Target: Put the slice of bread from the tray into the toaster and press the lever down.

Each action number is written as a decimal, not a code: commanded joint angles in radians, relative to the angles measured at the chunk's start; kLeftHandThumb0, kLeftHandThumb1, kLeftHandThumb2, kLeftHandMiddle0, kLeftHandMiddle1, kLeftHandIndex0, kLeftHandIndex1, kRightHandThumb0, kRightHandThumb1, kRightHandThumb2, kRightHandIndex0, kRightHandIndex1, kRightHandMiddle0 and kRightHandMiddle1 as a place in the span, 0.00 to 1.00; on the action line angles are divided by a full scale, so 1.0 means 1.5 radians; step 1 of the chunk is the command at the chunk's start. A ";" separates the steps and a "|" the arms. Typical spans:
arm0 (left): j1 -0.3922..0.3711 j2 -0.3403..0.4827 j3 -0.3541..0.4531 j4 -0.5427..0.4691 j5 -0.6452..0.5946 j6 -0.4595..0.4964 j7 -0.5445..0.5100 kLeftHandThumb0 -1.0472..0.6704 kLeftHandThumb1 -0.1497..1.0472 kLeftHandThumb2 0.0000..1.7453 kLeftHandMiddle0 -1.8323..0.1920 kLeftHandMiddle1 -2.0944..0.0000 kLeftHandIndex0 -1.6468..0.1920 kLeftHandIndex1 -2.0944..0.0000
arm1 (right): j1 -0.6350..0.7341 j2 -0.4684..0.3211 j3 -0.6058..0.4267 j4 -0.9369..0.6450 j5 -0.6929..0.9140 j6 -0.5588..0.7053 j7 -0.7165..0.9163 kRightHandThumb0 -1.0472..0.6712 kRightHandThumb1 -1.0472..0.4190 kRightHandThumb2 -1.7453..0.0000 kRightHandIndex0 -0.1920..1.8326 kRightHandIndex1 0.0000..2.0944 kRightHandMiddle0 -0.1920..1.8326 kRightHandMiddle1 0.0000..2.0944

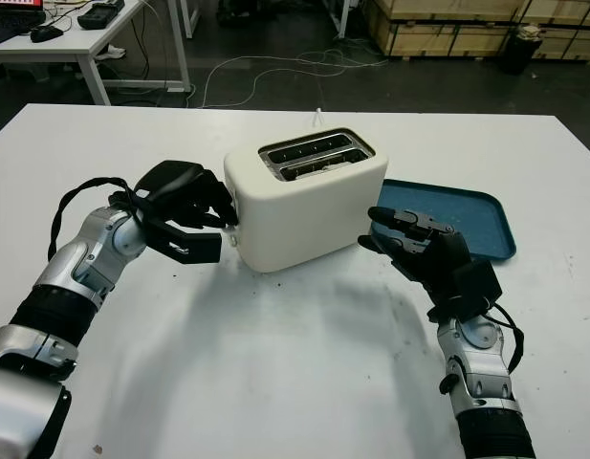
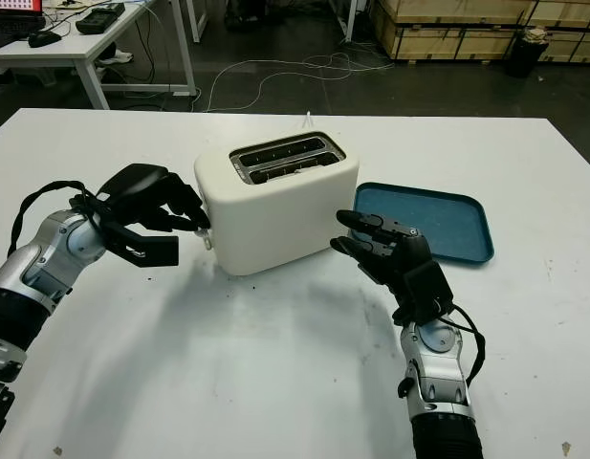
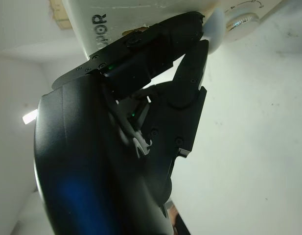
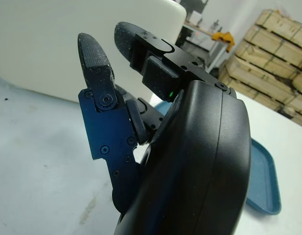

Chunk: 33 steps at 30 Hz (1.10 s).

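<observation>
Legible text: partial lettering "POR", possibly a fragment of a longer word | Location: end wall of white toaster [image 3: 116, 19] | Other markings: none legible.

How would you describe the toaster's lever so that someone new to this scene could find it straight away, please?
On the white table stands a cream two-slot toaster. At its end face, away from the blue tray, the left hand reaches in with its fingers on a small knob, the lever. It is the one pale tab jutting from that face, beside a round silver dial.
</observation>
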 commanded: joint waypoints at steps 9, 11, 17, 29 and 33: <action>0.102 -0.239 -0.101 0.239 -0.006 0.021 0.050 0.46 0.89 0.07 0.46 0.71 0.30 0.98 | -0.006 -0.014 -0.017 0.018 0.012 -0.008 0.003 0.30 0.12 1.00 0.67 0.00 0.61 0.00; 0.102 -0.232 -0.103 0.246 -0.009 0.013 0.052 0.46 0.89 0.08 0.46 0.71 0.30 0.99 | -0.007 -0.015 -0.016 0.018 0.010 -0.008 0.002 0.29 0.12 1.00 0.67 0.00 0.61 0.00; 0.096 -0.207 -0.110 0.235 -0.014 0.006 0.060 0.46 0.89 0.10 0.46 0.70 0.30 0.99 | -0.005 -0.011 -0.011 0.015 0.006 -0.009 0.004 0.29 0.13 1.00 0.68 0.00 0.62 0.00; 0.102 -0.188 -0.112 0.176 -0.031 0.027 0.038 0.45 0.89 0.11 0.46 0.64 0.30 0.99 | -0.006 -0.007 -0.010 0.008 0.007 -0.003 0.004 0.31 0.13 1.00 0.68 0.00 0.62 0.00; 0.114 -0.175 -0.109 0.137 -0.038 0.027 0.038 0.43 0.89 0.12 0.48 0.62 0.29 0.99 | -0.008 -0.009 -0.008 0.009 0.001 -0.004 0.001 0.31 0.12 1.00 0.67 0.00 0.62 0.00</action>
